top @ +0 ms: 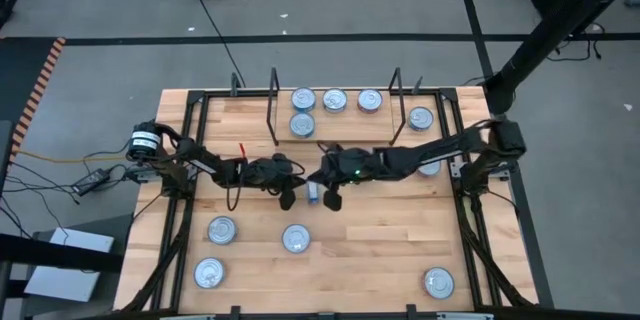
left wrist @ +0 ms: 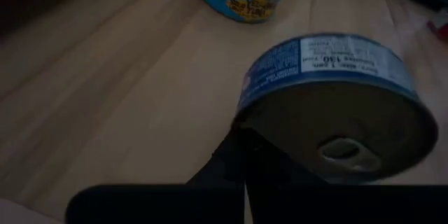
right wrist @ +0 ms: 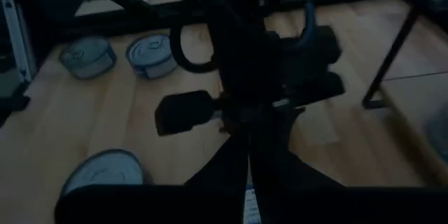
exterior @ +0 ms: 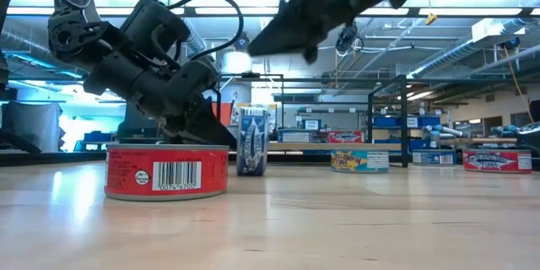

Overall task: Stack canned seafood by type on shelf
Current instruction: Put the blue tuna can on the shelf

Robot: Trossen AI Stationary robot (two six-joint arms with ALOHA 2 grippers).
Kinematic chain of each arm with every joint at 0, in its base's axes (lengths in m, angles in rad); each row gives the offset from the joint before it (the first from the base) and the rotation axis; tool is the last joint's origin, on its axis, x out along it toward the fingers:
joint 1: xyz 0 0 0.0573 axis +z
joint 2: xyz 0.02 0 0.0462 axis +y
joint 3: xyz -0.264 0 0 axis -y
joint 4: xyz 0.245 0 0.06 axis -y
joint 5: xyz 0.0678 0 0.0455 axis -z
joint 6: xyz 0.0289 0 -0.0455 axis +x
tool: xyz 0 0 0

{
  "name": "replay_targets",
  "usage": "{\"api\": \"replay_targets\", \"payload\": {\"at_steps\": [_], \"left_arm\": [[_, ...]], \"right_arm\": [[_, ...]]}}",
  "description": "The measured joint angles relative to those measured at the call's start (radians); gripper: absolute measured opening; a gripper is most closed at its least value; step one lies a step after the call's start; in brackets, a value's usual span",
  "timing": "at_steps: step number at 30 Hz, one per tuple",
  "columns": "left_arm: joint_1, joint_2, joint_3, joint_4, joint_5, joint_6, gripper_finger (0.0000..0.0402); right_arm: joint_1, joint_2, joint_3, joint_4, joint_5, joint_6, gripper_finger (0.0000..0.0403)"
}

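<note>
- Canned seafood is seen scattered over the worktop [top: 380, 240]: four tins on the shelf [top: 345, 128] between the black wire uprights, others loose at the near side.
- One blue tin [exterior: 251, 140] stands on its edge at mid-worktop, its flat faces vertical, between the two pincers.
- Left pincer [top: 288, 196] is pressed together, empty, tips touching or just beside the blue tin's rim, as shown in the left wrist view [left wrist: 329, 105].
- Right pincer [top: 330, 198] hangs above the tin, fingers close together; whether it is parting cannot be told.
- Judgement: the left arm is nearer; the tin probably needs laying flat before stacking.
- Red tin [exterior: 167, 171] lies flat, nearest the low camera.
</note>
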Motion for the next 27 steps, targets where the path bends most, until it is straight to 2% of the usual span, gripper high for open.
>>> {"api": "replay_targets", "payload": {"at_steps": [4,9,14,19,27], "left_arm": [[-0.007,0.0,0.0,0.012,-0.055,0.016,0.0],[-0.009,0.0,0.035,-0.002,-0.041,0.111,0.0],[0.003,0.0,0.106,-0.081,0.031,0.201,0.0],[0.026,0.0,0.147,-0.121,0.102,0.217,0.0],[0.032,-0.009,0.146,-0.122,0.112,0.269,0.0]], "right_arm": [[-0.005,-0.082,0.0,-0.132,0.023,-0.029,0.002],[-0.008,-0.133,0.0,-0.252,0.024,-0.043,0.0006],[0.005,-0.152,0.0,-0.273,0.024,0.043,0.0013],[0.034,-0.146,0.0,-0.272,0.026,0.141,0.0014],[0.063,-0.124,0.0,-0.281,0.054,0.163,0.0045]]}}
